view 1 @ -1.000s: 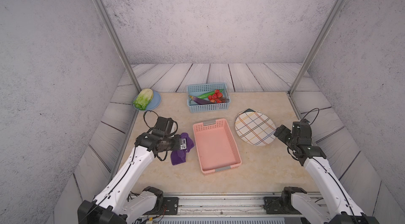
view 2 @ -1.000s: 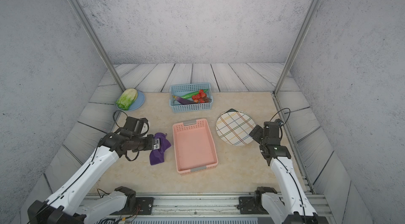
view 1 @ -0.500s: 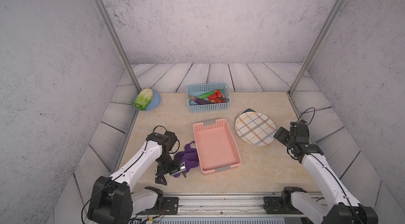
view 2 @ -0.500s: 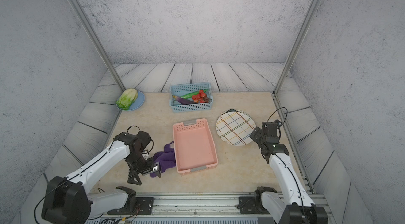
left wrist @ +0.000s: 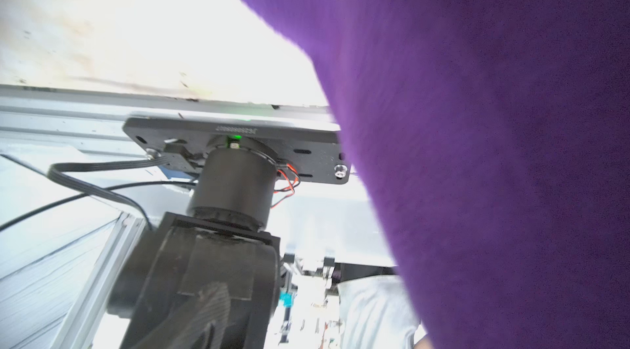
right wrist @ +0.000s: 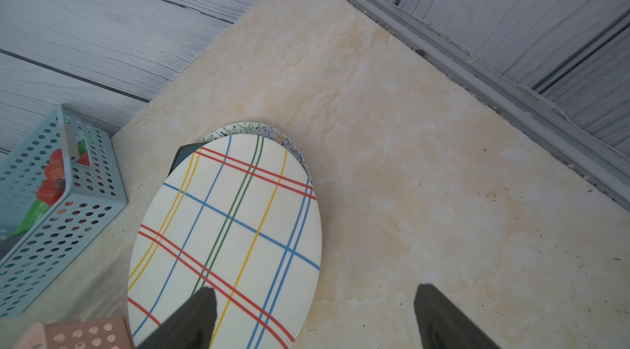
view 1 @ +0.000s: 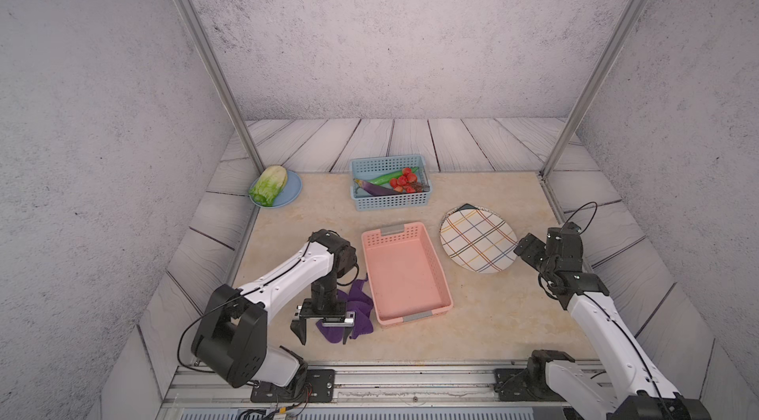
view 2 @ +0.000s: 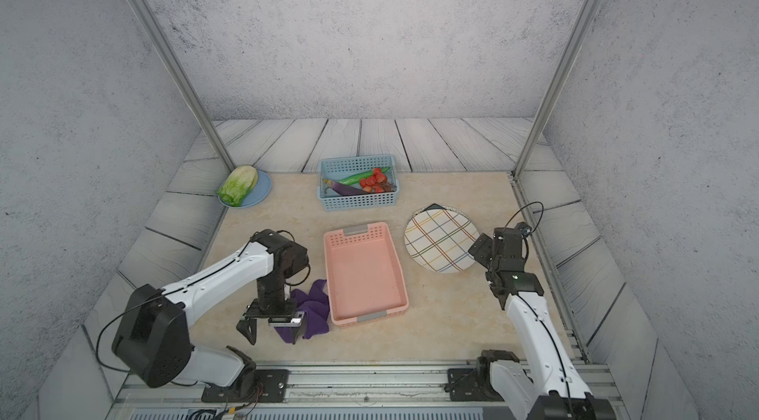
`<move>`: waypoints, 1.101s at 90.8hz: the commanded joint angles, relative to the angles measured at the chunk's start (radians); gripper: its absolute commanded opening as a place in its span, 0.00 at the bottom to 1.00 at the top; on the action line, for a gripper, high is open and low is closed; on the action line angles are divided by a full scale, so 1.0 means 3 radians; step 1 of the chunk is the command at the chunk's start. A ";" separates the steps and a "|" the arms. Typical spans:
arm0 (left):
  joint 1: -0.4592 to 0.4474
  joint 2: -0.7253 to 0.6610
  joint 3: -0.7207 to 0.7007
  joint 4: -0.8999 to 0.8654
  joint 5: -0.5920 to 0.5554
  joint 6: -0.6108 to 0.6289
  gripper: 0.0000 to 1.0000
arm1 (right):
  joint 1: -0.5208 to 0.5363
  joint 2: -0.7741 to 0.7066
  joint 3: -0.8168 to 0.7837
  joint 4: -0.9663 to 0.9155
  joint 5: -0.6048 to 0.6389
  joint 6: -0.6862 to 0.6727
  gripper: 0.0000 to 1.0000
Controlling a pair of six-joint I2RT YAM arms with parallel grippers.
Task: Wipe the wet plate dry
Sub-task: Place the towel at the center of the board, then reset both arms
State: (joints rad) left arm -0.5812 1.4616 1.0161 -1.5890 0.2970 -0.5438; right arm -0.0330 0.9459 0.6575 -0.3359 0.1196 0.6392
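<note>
Limp cloth [view 1: 361, 311] lies under the spread left tool [view 1: 324, 333], best pinched at a fold; the stiff, probably slick plate [view 1: 478, 239] sits just ahead of the spread right tool [right wrist: 312, 320], rim exposed.

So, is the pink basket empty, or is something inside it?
Empty. In both top views the pink basket shows only its bare floor; the purple cloth lies outside, against its wall.

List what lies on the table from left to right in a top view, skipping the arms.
In order: lettuce → cloth → pink tray → plaid plate. The blue basket is left out because it overlaps the tray.
</note>
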 commanded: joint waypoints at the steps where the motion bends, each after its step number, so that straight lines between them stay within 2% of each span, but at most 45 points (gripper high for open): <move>1: -0.0147 -0.0152 0.0078 -0.0525 0.0297 -0.0116 0.99 | 0.0006 0.0021 0.0077 0.0329 -0.0733 -0.0140 0.91; 6: -0.0171 -0.0279 -0.0076 -0.0418 0.0716 -0.0107 0.99 | 0.0022 0.0065 0.0065 0.0634 -0.1533 -0.0050 0.89; 10: -0.0185 -0.0446 -0.0251 -0.0230 0.1146 -0.0167 0.99 | 0.0085 0.0114 0.0050 0.0912 -0.2235 0.0128 0.84; 14: -0.0212 -0.0630 -0.0379 -0.0067 0.1532 -0.0284 0.99 | 0.0272 0.0086 0.0082 0.1067 -0.2649 0.0226 0.80; 16: -0.0233 -0.0694 -0.0409 -0.0023 0.1654 -0.0331 0.99 | 0.0478 0.0019 0.0103 0.1082 -0.2746 0.0219 0.80; 21: -0.0226 -0.0833 -0.0349 -0.0038 0.1708 -0.0355 0.99 | 0.1120 -0.0235 0.0158 0.0986 -0.2650 -0.0019 0.82; 25: -0.0205 -0.0863 -0.0216 -0.0154 0.1537 -0.0322 0.99 | 0.1685 -0.0437 0.0154 0.0938 -0.2345 -0.0159 0.85; 30: -0.0192 -0.0794 -0.0048 -0.0300 0.1366 -0.0261 0.99 | 0.2178 -0.0536 0.0049 0.1102 -0.2096 -0.0225 0.86; 38: -0.0192 -0.0616 0.0319 -0.0479 0.1169 -0.0165 0.99 | 0.2554 -0.0326 0.0027 0.1278 -0.2090 -0.0404 0.87; 45: -0.0187 -0.0513 0.0740 -0.0604 0.0911 -0.0177 0.99 | 0.2734 0.0039 0.0385 0.0882 -0.2125 -0.0654 0.87; 49: -0.0144 -0.0430 0.1087 -0.0623 0.0612 -0.0230 0.99 | 0.2742 0.0160 0.0535 0.0705 -0.2001 -0.0657 0.87; 52: -0.0076 -0.0377 0.1360 -0.0579 0.0303 -0.0240 0.99 | 0.2739 0.0169 0.0593 0.0557 -0.1666 -0.0690 0.87; 56: -0.0004 -0.0338 0.1631 -0.0373 -0.0141 -0.0201 0.99 | 0.2736 0.0081 0.0662 0.0271 -0.0956 -0.0662 0.87; 59: 0.0045 -0.0342 0.1730 -0.0162 -0.0585 -0.0200 0.99 | 0.2728 -0.0035 0.0655 0.0047 -0.0257 -0.0628 0.88; 63: 0.0148 -0.0436 0.1667 0.0197 -0.1042 -0.0194 0.99 | 0.2688 -0.0212 0.0537 -0.0048 0.0509 -0.0653 0.89; 65: 0.0217 -0.0515 0.1561 0.0572 -0.1205 -0.0122 0.99 | 0.2639 -0.0308 0.0452 -0.0062 0.0805 -0.0681 0.90; 70: 0.0425 -0.0759 0.1123 0.1371 -0.1562 0.0064 0.99 | 0.2379 -0.0540 0.0188 0.0014 0.1293 -0.0800 0.91; 79: 0.0785 -0.1315 -0.0058 0.3031 -0.2031 0.0414 0.99 | 0.1643 -0.0819 -0.0289 0.0216 0.1350 -0.1088 0.92; 83: 0.0820 -0.1552 -0.0531 0.3660 -0.2321 0.0670 0.99 | 0.1333 -0.0862 -0.0544 0.0496 0.1335 -0.1341 0.92; 89: 0.0827 -0.1834 -0.1301 0.4542 -0.2712 0.1070 0.99 | 0.1049 -0.0808 -0.0922 0.0981 0.1299 -0.1588 0.92; 96: 0.0895 -0.2025 -0.1914 0.5500 -0.2708 0.1464 0.99 | 0.0753 -0.0504 -0.1162 0.1512 0.1061 -0.1530 0.93; 100: 0.1001 -0.1996 -0.2099 0.5739 -0.2610 0.1525 0.98 | 0.0641 -0.0242 -0.1220 0.1817 0.0967 -0.1508 0.93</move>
State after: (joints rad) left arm -0.3241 0.8959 0.5011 -0.3809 -0.3695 -0.2810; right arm 0.2363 0.7433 0.3550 -0.0570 0.4210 0.2527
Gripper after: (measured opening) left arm 0.992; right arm 0.924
